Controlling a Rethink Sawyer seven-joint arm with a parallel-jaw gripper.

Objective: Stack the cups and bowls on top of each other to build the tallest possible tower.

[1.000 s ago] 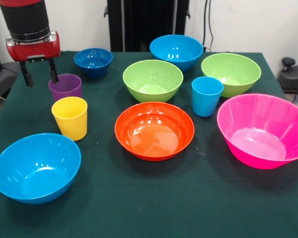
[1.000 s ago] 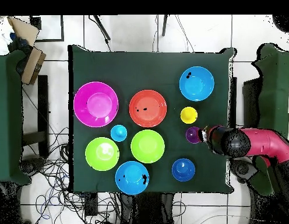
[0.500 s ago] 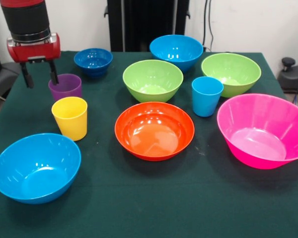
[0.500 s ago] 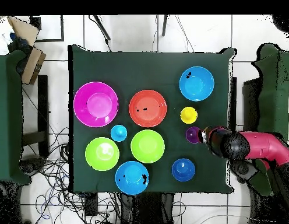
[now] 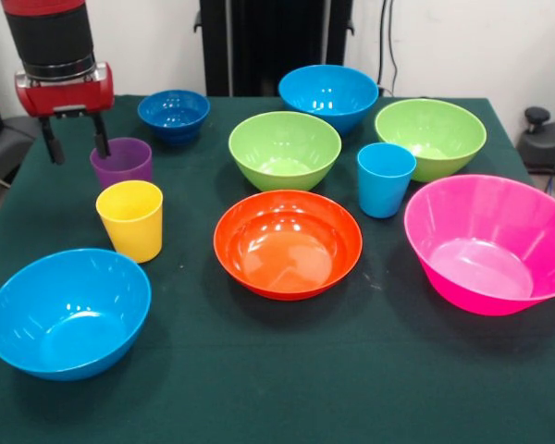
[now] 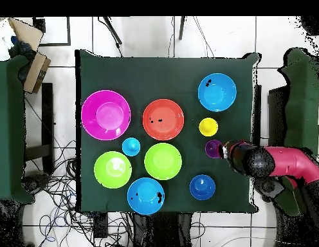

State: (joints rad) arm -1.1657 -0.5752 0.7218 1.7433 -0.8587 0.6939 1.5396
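Observation:
My gripper [image 5: 75,145] hangs open at the table's left edge, beside the purple cup [image 5: 122,163]. One finger [image 5: 100,137] is at the cup's left rim and the other stands clear to its left; nothing is held. The yellow cup [image 5: 130,219] stands just in front of the purple one, and the light blue cup [image 5: 385,178] is at centre right. All bowls sit apart and upright: dark blue [image 5: 173,113], light blue [image 5: 328,92], two lime green [image 5: 284,148] [image 5: 430,137], orange [image 5: 288,242], pink [image 5: 490,242], light blue [image 5: 67,310]. From overhead, the gripper [image 6: 224,151] hovers at the edge of the purple cup [image 6: 213,148].
The green tablecloth [image 5: 287,370] has bare room along its front edge. A black stand [image 5: 273,42] rises behind the table. In the overhead view, cables [image 6: 53,186] lie on the floor and a cardboard box [image 6: 30,54] sits off the table's corner.
The arm has drifted very slightly beside the purple cup. The cups and bowls stand where they were, and the gripper stays open.

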